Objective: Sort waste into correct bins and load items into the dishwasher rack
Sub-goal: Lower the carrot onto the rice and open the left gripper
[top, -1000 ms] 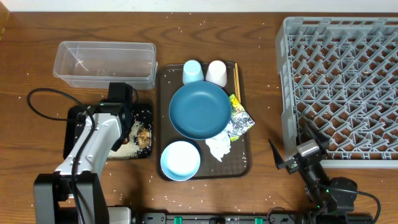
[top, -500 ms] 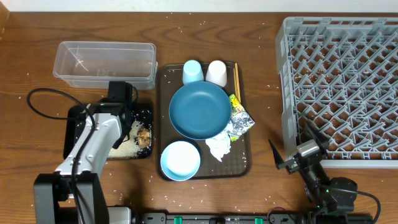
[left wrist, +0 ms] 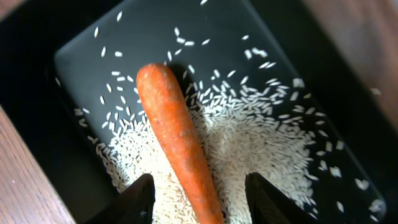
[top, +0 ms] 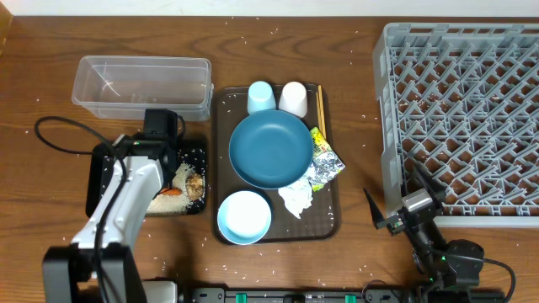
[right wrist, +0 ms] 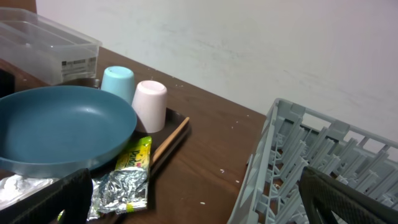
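We see the left hand (left wrist: 199, 182) half open astride the orange carrot (left wrist: 176, 134), which lies on rice (left wrist: 261, 149) in the black bin (left wrist: 37, 81); right hand (right wrist: 193, 190) wide.

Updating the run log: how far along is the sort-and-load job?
Done: orange carrot, white rice grains and brown food lump lie in the black bin. In hand: nothing; left gripper, fingers open, over the carrot; right gripper open by the empty rack. Left: napkin, packet to bin; plate, bowl, blue cup, white cup, chopsticks on the tray to rack.
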`<control>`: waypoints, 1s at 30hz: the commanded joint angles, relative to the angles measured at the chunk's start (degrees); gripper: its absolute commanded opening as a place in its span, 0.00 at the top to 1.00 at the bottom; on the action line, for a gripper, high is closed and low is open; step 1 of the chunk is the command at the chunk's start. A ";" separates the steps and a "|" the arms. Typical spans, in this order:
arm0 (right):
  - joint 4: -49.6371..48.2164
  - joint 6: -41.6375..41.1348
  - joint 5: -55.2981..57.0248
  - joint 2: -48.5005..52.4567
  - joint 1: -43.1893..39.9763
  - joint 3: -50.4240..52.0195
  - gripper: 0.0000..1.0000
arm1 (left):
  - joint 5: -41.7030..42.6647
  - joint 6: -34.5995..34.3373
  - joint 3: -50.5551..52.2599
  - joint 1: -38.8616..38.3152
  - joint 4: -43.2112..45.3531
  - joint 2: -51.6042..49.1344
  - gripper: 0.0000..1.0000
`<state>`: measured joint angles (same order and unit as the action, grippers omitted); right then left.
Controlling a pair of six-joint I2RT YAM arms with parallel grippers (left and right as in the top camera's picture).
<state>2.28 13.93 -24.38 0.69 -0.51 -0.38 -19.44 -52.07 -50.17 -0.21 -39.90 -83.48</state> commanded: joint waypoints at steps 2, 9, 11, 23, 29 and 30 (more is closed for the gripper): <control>0.24 0.50 0.57 -0.20 -0.59 0.07 0.01 | -1.16 5.46 -1.95 0.20 -1.60 6.71 0.51; 0.24 0.48 0.57 -0.20 -0.59 0.07 0.01 | -0.46 5.57 -2.36 0.22 -11.93 22.49 0.06; 0.24 0.50 0.57 -0.20 -0.59 0.07 0.01 | -0.83 5.55 -2.36 0.68 -14.45 26.80 0.02; 0.24 0.48 0.57 -0.20 -0.59 0.07 0.01 | 0.76 5.53 -2.36 18.18 -20.81 40.26 0.02; 0.22 0.48 0.55 -0.20 -0.59 0.07 0.01 | 5.07 5.55 -2.19 21.84 -24.79 39.69 0.02; 0.04 0.48 0.52 -0.20 -0.59 0.07 0.01 | 5.07 5.55 -2.16 21.84 -25.53 39.56 0.02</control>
<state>2.26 13.93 -24.36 0.69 -0.51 -0.38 -16.21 -47.27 -51.24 21.19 -64.31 -43.59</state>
